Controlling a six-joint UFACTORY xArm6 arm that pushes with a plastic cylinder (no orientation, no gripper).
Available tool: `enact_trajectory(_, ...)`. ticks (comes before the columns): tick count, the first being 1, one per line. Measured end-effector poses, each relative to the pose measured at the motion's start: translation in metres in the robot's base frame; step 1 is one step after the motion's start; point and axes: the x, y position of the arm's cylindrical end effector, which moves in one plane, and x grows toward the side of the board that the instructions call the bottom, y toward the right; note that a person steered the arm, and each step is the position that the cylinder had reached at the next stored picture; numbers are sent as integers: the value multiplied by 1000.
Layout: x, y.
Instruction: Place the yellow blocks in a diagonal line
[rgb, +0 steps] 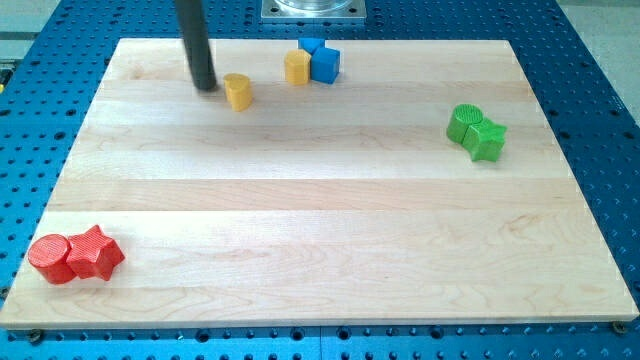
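Two yellow blocks lie near the view's top. One yellow block (238, 91) stands alone at upper left of centre. The other yellow block (296, 68) is up and to its right, touching a blue block (324, 64), with a second blue block (311, 46) just behind them. My tip (205, 86) rests on the board just left of the lone yellow block, a small gap apart from it. The dark rod rises from it out of the view's top.
A green cylinder (463, 122) and a green block (488, 139) touch each other at the view's right. A red cylinder (50, 258) and a red star-shaped block (95, 253) touch at the bottom left. The wooden board (330, 240) lies on a blue perforated table.
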Motion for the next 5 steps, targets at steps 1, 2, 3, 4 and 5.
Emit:
enact_trajectory(1, 23, 74)
enact_trajectory(2, 20, 54)
enact_trajectory(3, 7, 45)
enact_trajectory(4, -30, 70)
enact_trajectory(5, -23, 132)
